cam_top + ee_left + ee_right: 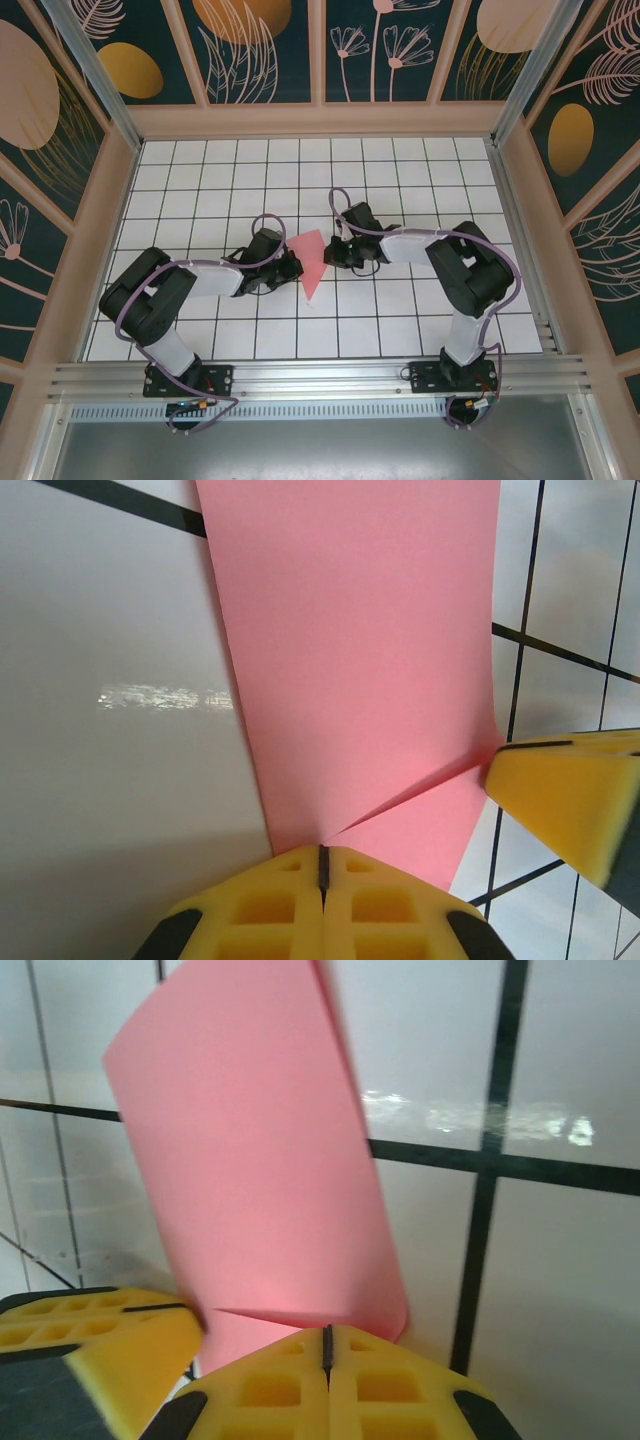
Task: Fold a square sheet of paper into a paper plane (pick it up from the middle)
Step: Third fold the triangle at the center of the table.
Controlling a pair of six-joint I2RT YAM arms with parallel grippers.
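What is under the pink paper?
Under the pink paper is the white table with black lines, seen around its edges. The patch right beneath is covered and cannot be seen.

bright, even overhead light. top view sharp, faint soft shadows on the glossy white grid-tiled tabletop (pixel 120 810). glare streaks on it in both wrist views. thin pink paper sheet (pixel 260 1160) edge-blurred; yellow foam fingertips (pixel 270 1390) out of focus.

White gridded table (pixel 200 160) within floral-panelled walls (pixel 260 40).
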